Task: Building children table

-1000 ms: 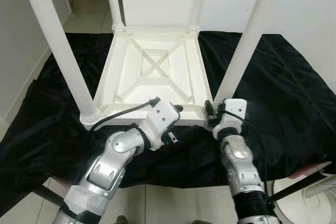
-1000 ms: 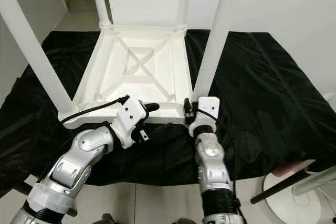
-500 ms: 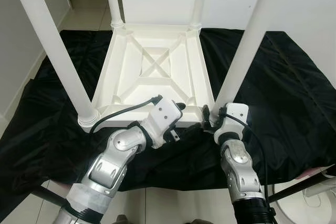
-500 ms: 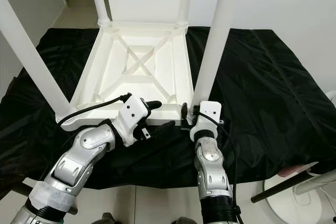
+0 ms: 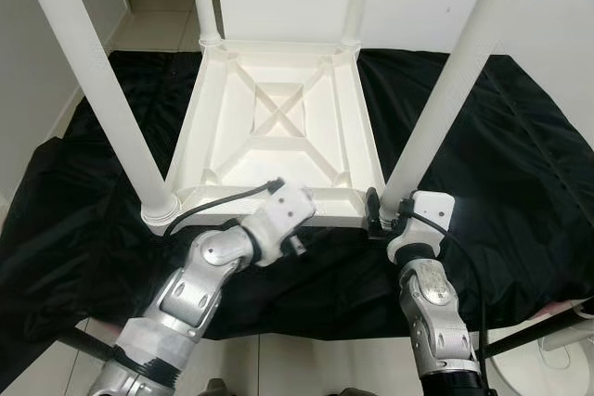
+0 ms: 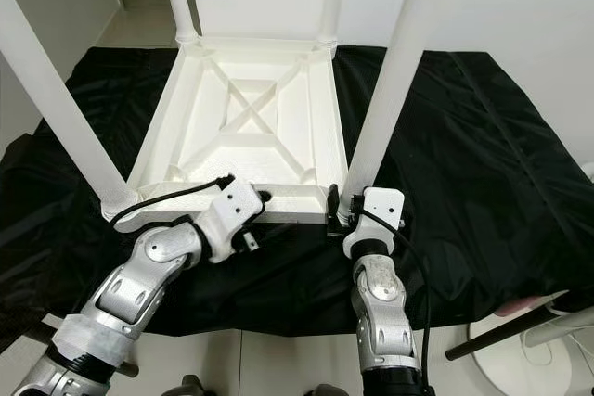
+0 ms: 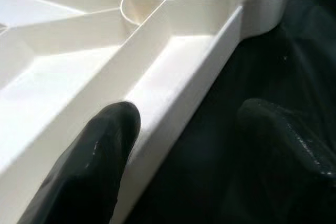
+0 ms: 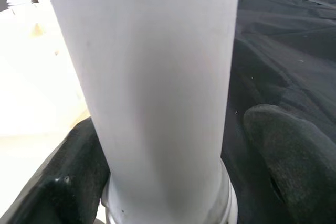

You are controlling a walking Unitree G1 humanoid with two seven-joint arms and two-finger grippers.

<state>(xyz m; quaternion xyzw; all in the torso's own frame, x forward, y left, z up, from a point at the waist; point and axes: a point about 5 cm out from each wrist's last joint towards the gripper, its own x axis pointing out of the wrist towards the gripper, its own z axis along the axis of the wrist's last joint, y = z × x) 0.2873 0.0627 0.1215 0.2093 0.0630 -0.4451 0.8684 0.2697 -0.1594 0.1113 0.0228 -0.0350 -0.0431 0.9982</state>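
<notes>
- Black cloth (image 5: 520, 164) covers the work surface, with pale floor tiles and white walls beyond it; the white children's table (image 5: 278, 127) lies upside down on the cloth, its ribbed underside facing up and four legs standing up from the corners.
- My left gripper (image 7: 184, 145) is at the near rim of the table top, fingers spread: one black finger (image 7: 89, 156) lies against the inner side of the rim wall, the other sits outside it over the cloth, so the rim runs between them without being pinched.
- My right gripper (image 8: 173, 161) is down at the base of the near right leg (image 5: 445, 99), fingers spread on either side of the leg just above its collar. I see a gap at the outer finger, so I judge it is not clamped.
- Handling, as I judge it: moulded plastic, light and stiff, but smooth, so the round leg may turn or slip in a loose hold.
- I would take the leg low, near the socket, where it flexes least, and steady the top by the rim wall or a rib rather than the thin flat panel.
- Light as it looks, the table could skate on the cloth if I push sideways.
</notes>
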